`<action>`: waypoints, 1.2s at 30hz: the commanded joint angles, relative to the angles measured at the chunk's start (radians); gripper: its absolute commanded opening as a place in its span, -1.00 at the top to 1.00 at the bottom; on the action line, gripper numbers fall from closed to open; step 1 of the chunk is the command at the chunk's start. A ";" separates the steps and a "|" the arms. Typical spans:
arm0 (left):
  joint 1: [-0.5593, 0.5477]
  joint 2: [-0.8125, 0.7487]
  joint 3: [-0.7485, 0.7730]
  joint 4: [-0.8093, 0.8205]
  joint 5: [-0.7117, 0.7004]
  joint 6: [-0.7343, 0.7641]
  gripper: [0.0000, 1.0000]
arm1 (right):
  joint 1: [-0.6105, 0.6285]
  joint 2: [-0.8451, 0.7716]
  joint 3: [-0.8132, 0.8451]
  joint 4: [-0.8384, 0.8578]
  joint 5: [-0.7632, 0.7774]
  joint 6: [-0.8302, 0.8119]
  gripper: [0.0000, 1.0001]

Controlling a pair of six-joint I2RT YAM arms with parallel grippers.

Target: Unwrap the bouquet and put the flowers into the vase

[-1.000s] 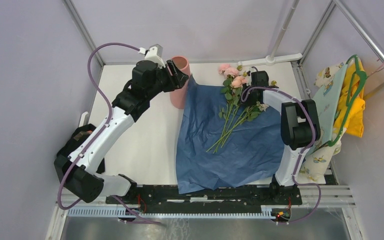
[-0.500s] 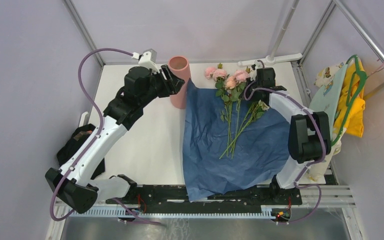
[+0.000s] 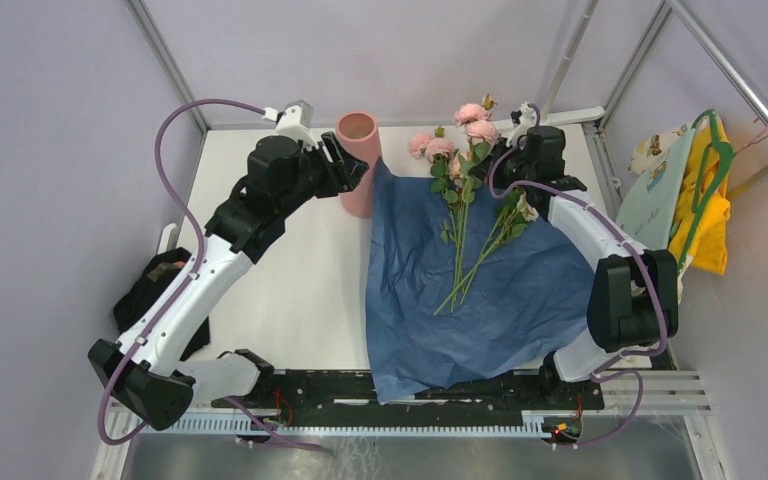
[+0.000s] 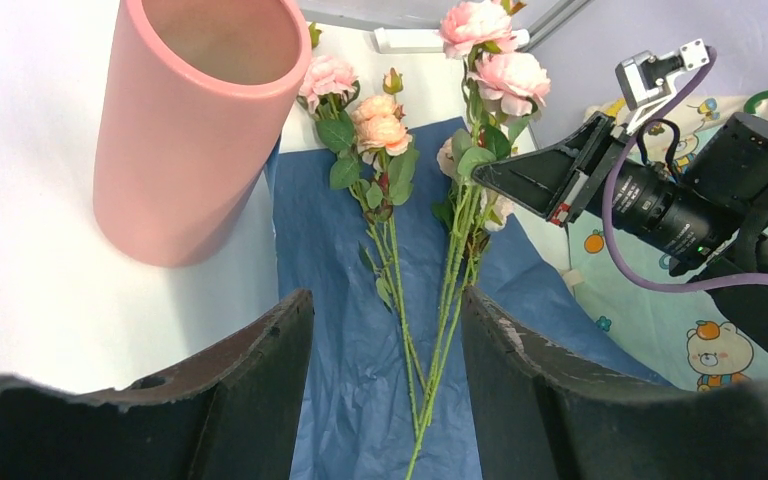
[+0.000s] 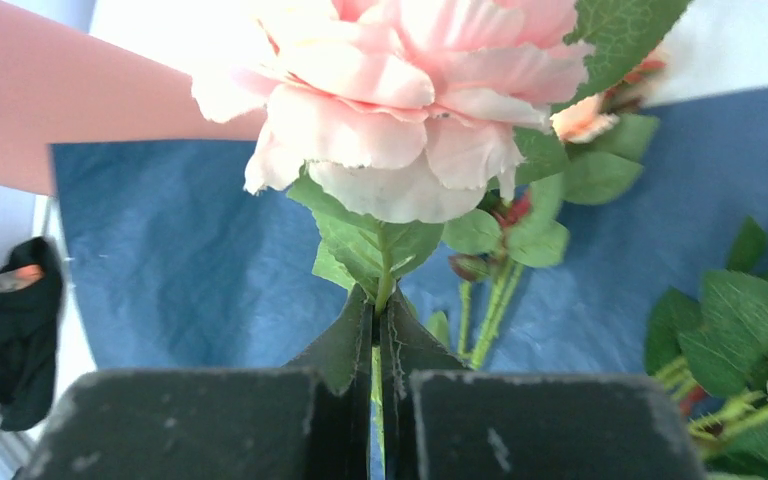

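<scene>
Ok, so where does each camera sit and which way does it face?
Top external: above, behind the bases, looking down on table; both arms show.
Left wrist: on left arm, facing flowers past its open left claw.
Right wrist: on right arm, facing the rose its right claw pinches.
Shared: all three see the vase and blue paper.

Vase [image 4: 190,140] showing salmon-pink, paper sheet [image 3: 500,300] showing dark blue, roses [image 4: 512,75] blooming pink and peach, stems [image 4: 450,300] running green, cloth [image 4: 620,310] wearing pale-green cartoon print
</scene>
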 commanded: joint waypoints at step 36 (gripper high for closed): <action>-0.005 -0.169 0.009 -0.038 -0.178 0.053 -0.29 | 0.159 0.296 0.830 0.912 -0.090 0.323 1.00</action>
